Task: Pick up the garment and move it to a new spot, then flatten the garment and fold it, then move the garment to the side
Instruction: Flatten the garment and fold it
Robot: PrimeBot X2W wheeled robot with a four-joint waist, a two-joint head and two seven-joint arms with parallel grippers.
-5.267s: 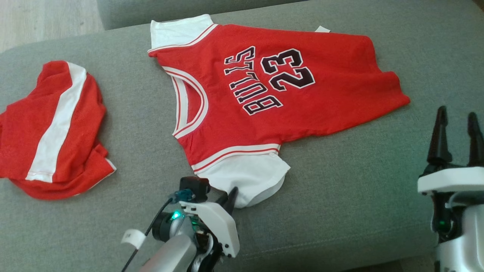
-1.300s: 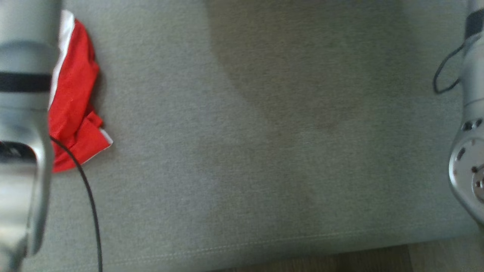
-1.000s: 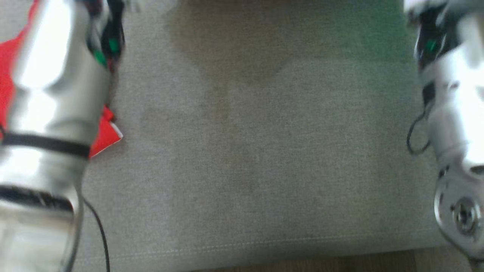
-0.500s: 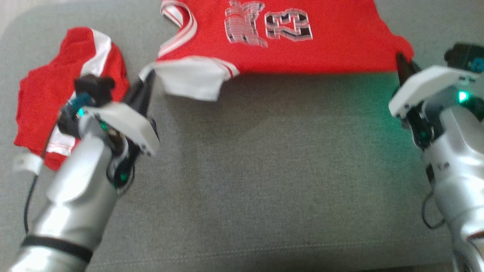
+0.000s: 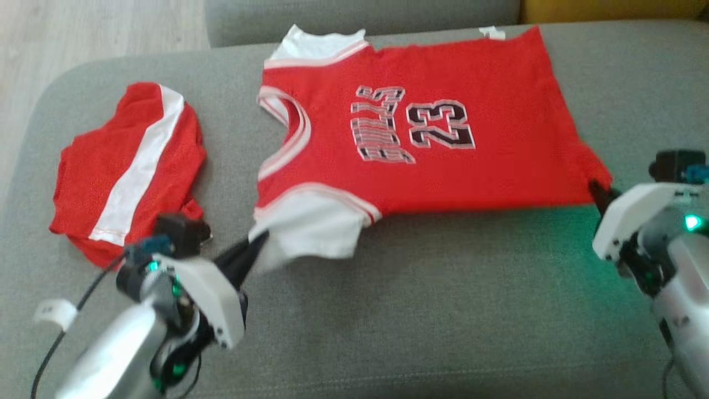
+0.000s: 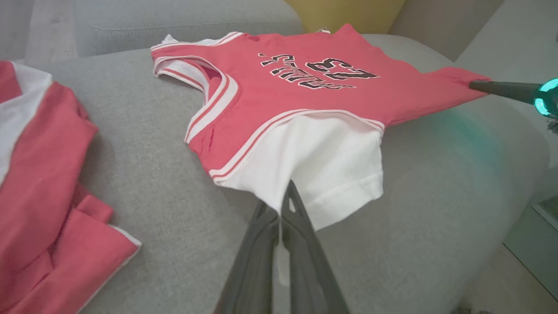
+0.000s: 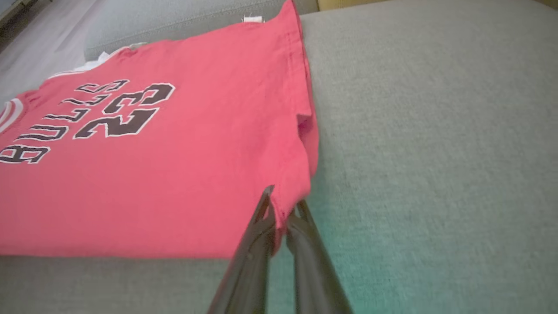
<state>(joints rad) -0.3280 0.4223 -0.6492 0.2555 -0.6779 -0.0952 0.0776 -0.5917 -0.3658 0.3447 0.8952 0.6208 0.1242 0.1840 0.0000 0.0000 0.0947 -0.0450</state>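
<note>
A grey sofa seat takes up most of what I can see from here, broad and flat, with a stitched seam along its front edge. The backrest runs along the far side in the same grey weave. A yellow shape sits behind it toward the right; I cannot tell what it is. Pale wood floor shows past the rounded left end of the seat.

The jersey lies across the middle of the seat, red with white sleeves and printed BULLS 23. Its neck points left and its hem points right. The far side rests on the fabric close to the backrest. The near edge is lifted a little and throws a shadow on the seat beneath it.

The left gripper is clenched on the near white sleeve, its fingers pressed together with the cloth pinched between them. The right gripper is likewise clamped tight on the near corner of the red hem. A green light on the right wrist tints the grey weave under it.

Off to the left, well apart from the jersey, a red cloth with a white stripe lies bunched on the seat. A black cable with a white tag trails from the left arm.
</note>
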